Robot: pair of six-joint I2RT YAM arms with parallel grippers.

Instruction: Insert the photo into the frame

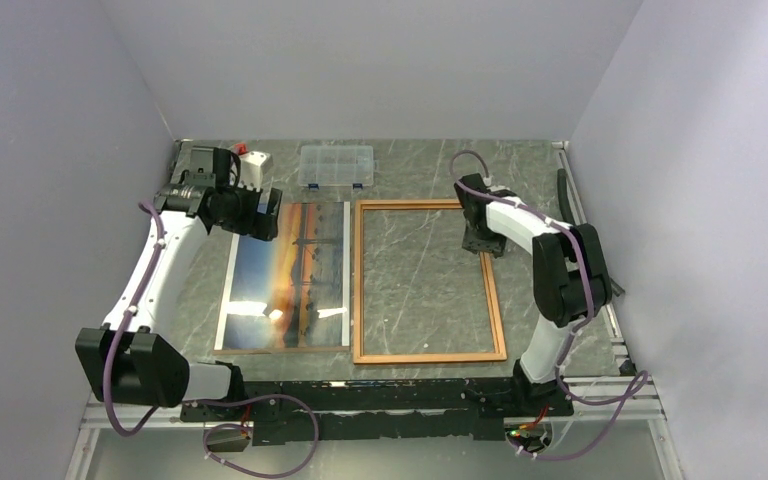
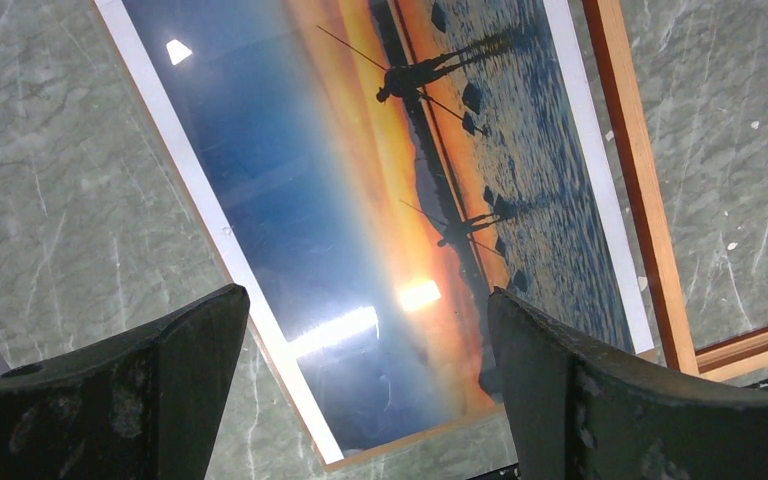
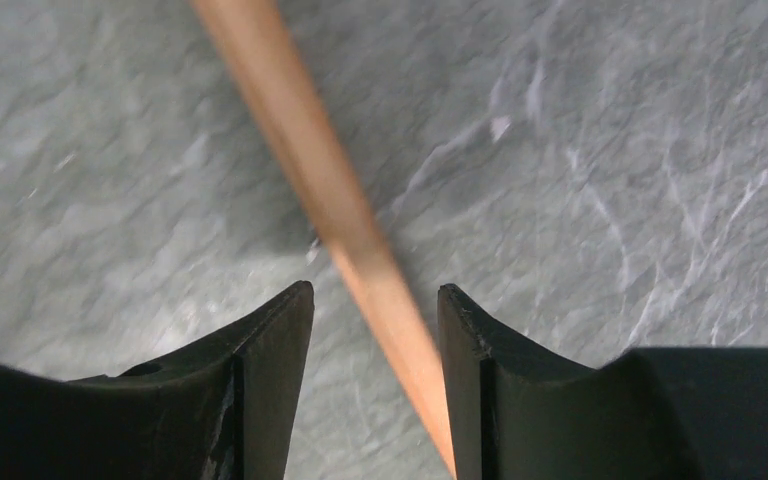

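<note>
**Position.** The frame lies flat on the table, and the grey surface shows through its opening. The photo lies picture side up just left of the frame, with its long edge running alongside the frame's left rail. The thin edge of a brown board shows beneath it. A clear plastic box sits beyond the frame's far left corner.

**Claws.** The left gripper hangs over the photo's far end, left of the frame's far left corner. Its jaws are spread wide and hold nothing. The right gripper sits at the frame's right rail near the far corner. Its jaws stand astride the rail with a gap on either side, so it is released, not clamped. That view is blurred.

**Assessment.** The photo is not yet in the frame.

**Risks:**
- The print is thin, glossy and flat, and offers little edge to pinch. A claw pressing down may crease it, skid it sideways, or pick up the board with it.
- The frame is unheld and may shift if the photo is pushed against its left rail.
- If the right claw closes askew, it could twist or tip the frame.
- The photo's edge may ride up on the rail instead of dropping inside.
</note>
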